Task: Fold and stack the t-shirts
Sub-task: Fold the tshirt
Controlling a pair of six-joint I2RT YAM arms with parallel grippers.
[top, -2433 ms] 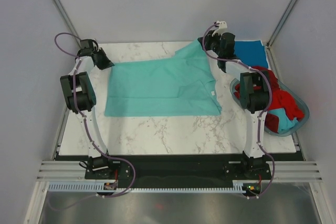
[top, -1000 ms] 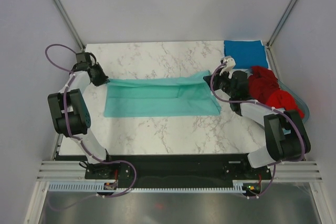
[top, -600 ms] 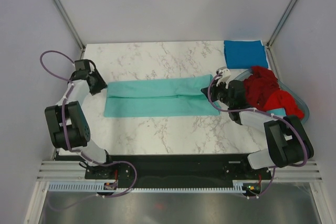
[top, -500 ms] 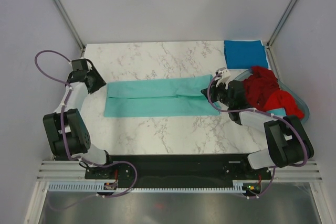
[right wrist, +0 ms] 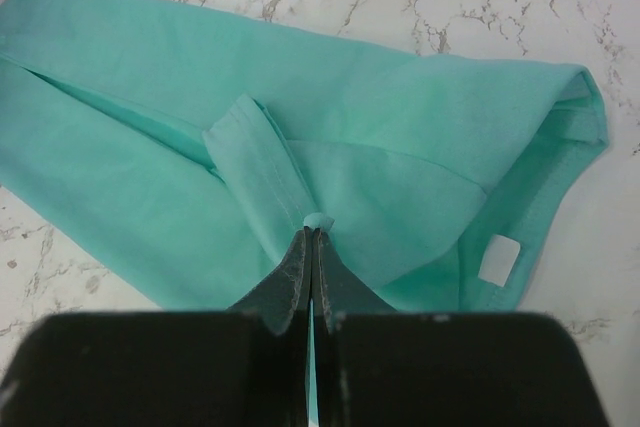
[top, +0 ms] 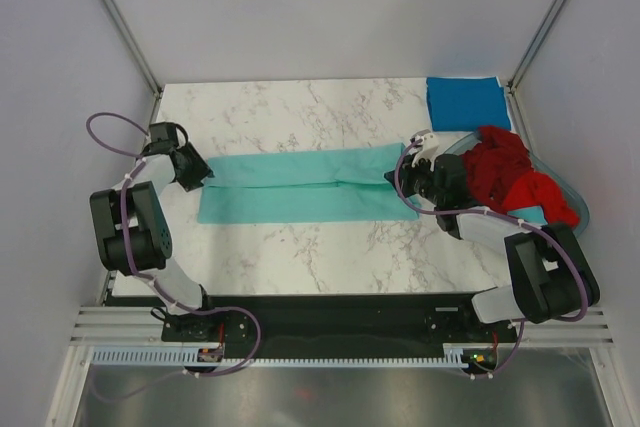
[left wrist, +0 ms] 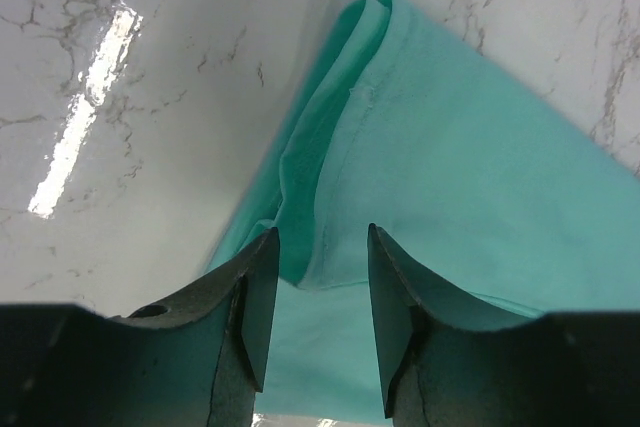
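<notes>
A light teal t-shirt (top: 300,185) lies folded lengthwise into a long band across the middle of the table. My left gripper (top: 200,176) stands open over its left end; the folded edge (left wrist: 320,177) runs up between the two fingers, which hold nothing. My right gripper (top: 392,175) is at the band's right end, shut on a pinch of teal cloth (right wrist: 318,219) that pokes out at the fingertips. A folded blue t-shirt (top: 463,102) lies flat at the back right corner. Red t-shirts (top: 508,175) are heaped in the basket, with a bit of teal under them.
The translucent oval basket (top: 568,227) hangs over the table's right edge, beside my right arm. Bare marble (top: 300,112) stretches behind the teal band and in front of it. Grey walls and slanted frame posts close in the left, right and back sides.
Both arms pulled the far half of the teal shirt toward the near side, laying it into a narrow band. The left gripper then let go and opened; the right stays pinched.
</notes>
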